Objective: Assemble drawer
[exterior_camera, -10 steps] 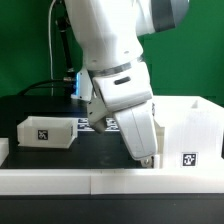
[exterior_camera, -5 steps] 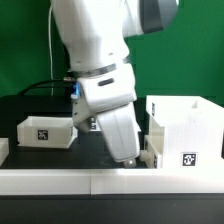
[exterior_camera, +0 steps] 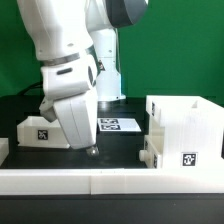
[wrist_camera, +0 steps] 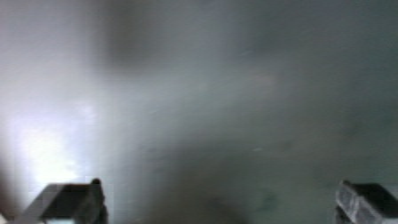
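- Wide-open gripper [exterior_camera: 88, 147], nothing between its fingers [wrist_camera: 68, 203]
- Low, just beside 1 small tray [exterior_camera: 36, 130] at the exterior view's left, probably lining up a grasp
- Box shell [exterior_camera: 185, 125] well apart at the right, awaiting trays

Black table [exterior_camera: 120, 152] seen across middle of frame. Marker board [exterior_camera: 122, 125] laid flat on it at centre — tags printed on top, left part hidden. Long low white border wall [exterior_camera: 150, 182] set along lower edge of frame, seam seen left of centre. Green backdrop [exterior_camera: 185, 50] seen behind, in upper part of frame. Wrist view — only blurred grey surface [wrist_camera: 196, 90] shown, not identified.
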Motion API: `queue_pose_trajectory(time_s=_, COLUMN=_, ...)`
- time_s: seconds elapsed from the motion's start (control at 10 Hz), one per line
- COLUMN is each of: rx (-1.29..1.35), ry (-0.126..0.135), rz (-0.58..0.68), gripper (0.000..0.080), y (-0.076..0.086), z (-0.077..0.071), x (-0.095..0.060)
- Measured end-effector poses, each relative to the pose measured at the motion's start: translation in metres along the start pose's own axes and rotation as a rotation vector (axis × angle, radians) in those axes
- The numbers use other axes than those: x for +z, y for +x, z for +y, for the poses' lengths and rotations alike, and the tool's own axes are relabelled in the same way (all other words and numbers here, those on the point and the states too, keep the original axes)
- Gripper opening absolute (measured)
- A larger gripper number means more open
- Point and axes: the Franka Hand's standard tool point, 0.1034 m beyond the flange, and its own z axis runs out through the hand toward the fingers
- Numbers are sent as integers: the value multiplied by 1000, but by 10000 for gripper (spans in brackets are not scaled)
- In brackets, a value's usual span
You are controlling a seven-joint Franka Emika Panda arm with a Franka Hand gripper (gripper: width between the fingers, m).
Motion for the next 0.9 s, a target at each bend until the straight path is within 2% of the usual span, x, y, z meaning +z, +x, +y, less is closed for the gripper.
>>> queue_pose_trajectory(time_s=0.4, rx=46, ry=-32, rz=-37, gripper=648, y=-24, z=-41, x=-34)
queue_pose_trajectory(time_s=0.5, rx=73, ry=-30, rz=-39, gripper=648, y=-26, z=-48, x=-31)
queue_pose_trajectory(time_s=0.7, rx=84, ry=-28, rz=-38, gripper=648, y=-26, z=-47, x=-30)
queue_pose_trajectory(time_s=0.9, rx=208, ry=-29, rz=-35, gripper=648, y=-25, z=-47, x=-30)
